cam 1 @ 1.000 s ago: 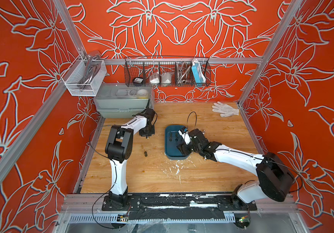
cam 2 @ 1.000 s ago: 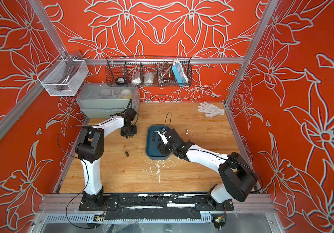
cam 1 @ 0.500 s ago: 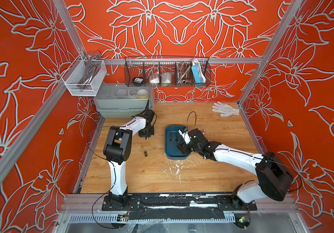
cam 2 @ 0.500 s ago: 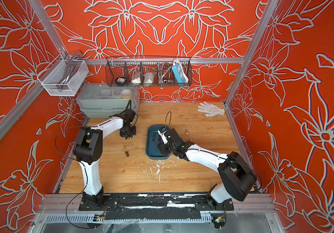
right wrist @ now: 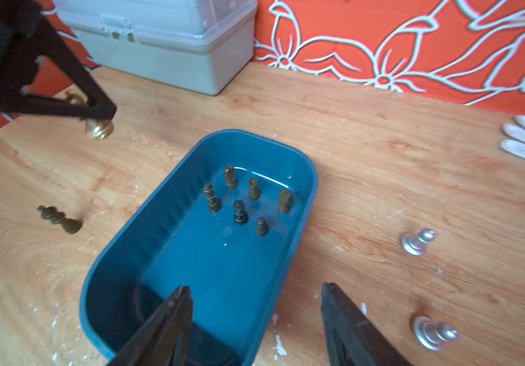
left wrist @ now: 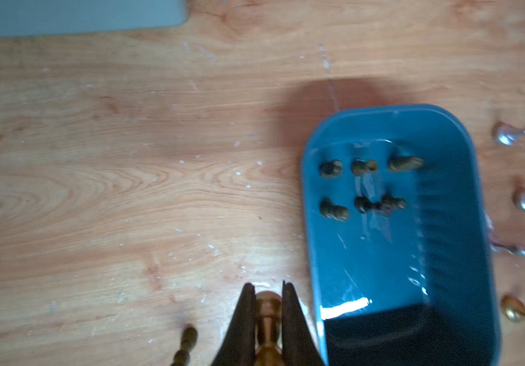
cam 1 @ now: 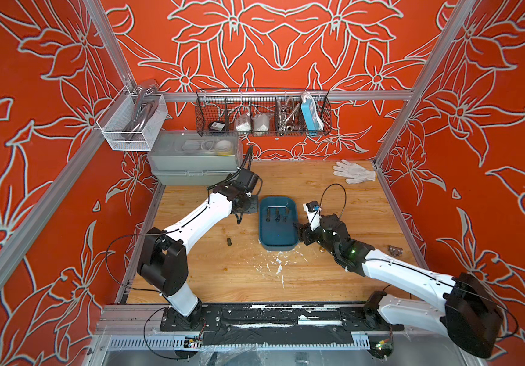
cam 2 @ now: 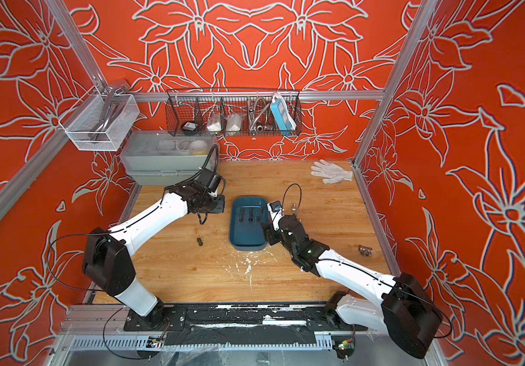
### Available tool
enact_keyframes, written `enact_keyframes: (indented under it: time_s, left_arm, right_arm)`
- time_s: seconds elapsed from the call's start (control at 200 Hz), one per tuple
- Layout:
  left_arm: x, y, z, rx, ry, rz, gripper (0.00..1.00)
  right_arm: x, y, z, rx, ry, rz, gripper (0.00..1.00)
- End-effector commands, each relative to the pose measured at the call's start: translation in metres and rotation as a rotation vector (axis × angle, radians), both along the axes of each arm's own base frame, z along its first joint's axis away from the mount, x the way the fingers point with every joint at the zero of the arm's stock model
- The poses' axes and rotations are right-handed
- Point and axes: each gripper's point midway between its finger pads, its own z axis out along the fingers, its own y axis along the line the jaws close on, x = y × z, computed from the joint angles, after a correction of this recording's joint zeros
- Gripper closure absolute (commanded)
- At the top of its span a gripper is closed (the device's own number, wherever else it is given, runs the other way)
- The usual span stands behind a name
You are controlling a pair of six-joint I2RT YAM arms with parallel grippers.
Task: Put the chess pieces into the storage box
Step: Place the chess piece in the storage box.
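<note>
L gripper [left wrist: 268,290] pinches gold piece [left wrist: 267,312] beside storage box [left wrist: 381,269]; should clear rim w/ margin, release low; R gripper [right wrist: 254,286] wide, empty, astride box wall.

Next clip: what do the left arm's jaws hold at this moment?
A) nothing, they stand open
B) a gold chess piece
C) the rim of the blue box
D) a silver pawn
B: in the left wrist view, on the left gripper the jaws are shut on a gold chess piece, beside the storage box and clear of its rim.
</note>
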Motion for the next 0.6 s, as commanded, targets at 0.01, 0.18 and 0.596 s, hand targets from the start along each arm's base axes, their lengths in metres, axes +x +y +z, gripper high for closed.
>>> enact_keyframes:
  time_s: [0.01,0.18,0.596]
  left_arm:
    - [-0.011,-0.03,-0.007,-0.031,0.005,-0.066,0.9]
    - [-0.007,-0.058,-0.024,-0.04,-0.002,-0.107,0.91]
    - [0.002,-0.08,-0.064,-0.029,-0.03,-0.125,0.9]
  right_arm:
    - [0.007,-0.007,0.012,0.029,-0.055,-0.057,0.31]
    - [0.008,-0.007,0.008,0.019,-0.046,-0.059,0.31]
    - [0.011,-0.006,0.002,0.003,-0.028,-0.065,0.31]
